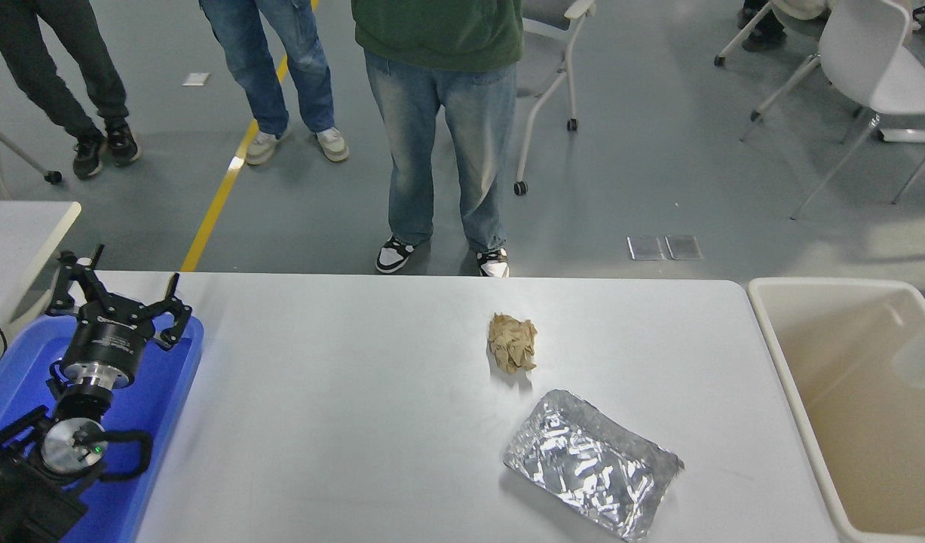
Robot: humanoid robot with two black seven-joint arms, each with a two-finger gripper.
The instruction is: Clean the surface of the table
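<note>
- Now we park our left gripper (119, 298) over the blue tray (160, 392), fingers spread wide, holding nothing.
- Our tabletop (341, 407) fills the middle, with a paper ball (512, 342) and foil tray (592, 464) for the bin (779, 354).

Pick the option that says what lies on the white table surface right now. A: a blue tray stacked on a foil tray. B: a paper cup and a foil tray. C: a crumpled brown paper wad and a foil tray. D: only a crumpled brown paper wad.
C: the crumpled brown paper wad and the foil tray lie apart on the table surface, with no cup standing there.
</note>
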